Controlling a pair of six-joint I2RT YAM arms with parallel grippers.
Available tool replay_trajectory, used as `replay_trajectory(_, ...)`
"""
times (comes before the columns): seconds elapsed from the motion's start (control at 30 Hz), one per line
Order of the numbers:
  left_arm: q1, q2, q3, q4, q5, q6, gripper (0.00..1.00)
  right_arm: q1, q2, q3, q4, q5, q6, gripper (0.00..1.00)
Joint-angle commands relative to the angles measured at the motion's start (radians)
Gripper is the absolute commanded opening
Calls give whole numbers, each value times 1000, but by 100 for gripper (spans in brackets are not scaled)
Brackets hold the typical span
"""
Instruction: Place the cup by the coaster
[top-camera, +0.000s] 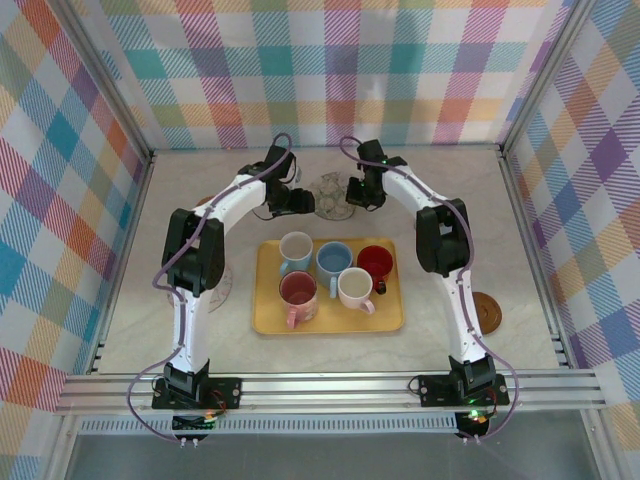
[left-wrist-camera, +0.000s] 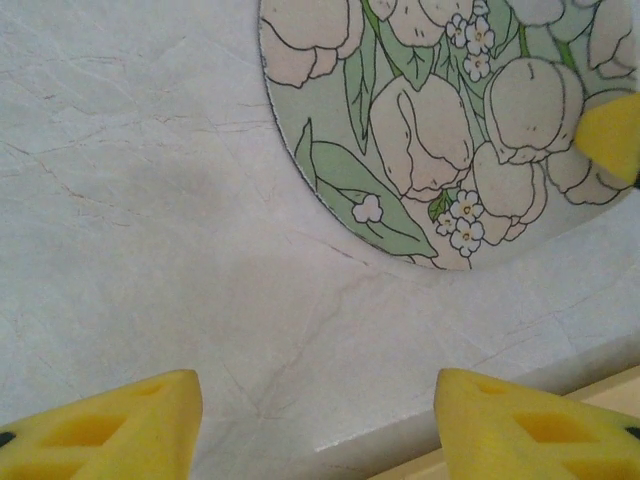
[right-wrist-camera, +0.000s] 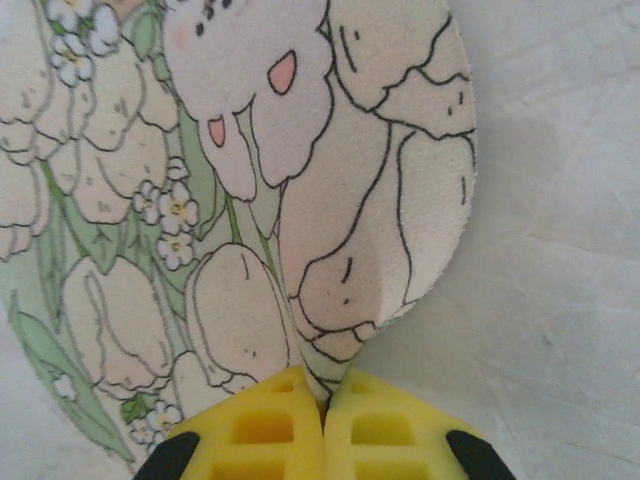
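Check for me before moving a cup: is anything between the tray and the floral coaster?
No object, just bare table; yet the right gripper pinches the coaster and the open left gripper hovers beside it.

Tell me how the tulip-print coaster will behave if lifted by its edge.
Probably floppy: the round tulip-print fabric coaster folds upward where the right tool pinches its edge. Likely light, and its matte cloth should grip rather than slip.
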Motion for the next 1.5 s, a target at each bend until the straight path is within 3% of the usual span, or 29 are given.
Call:
replay_trajectory(0.0,-4,-50,29,-38,10,-16,66,-11,-71,-35,-4,11,-18,0)
replay_trajectory(0.3,-6,-59,37,-59,-1,-11,73,-22,-75,-52,-3,-16,-22,0)
replay_trajectory(0.43,-8,-71,37,-67,-6,-7,75,-22,-72,-51,-9,-25,-17,18)
replay_trajectory(0.77,-11,-111,36,-101,-22,13,77,-22,-82,-51,-14,-31,-22,21)
replay_trajectory(0.87,-11,-121,33,-107,-27,17,77,-24,-77,-52,-13,-46,-16,17)
replay_trajectory(1.07,-12,-126,32,-118,-36,26,77,-26,-75,-56,-10,-87,15,0)
replay_trajectory(1.47,-12,-120,43,-138,-39,50,77,-29,-100,-104,-5,-150,97,0)
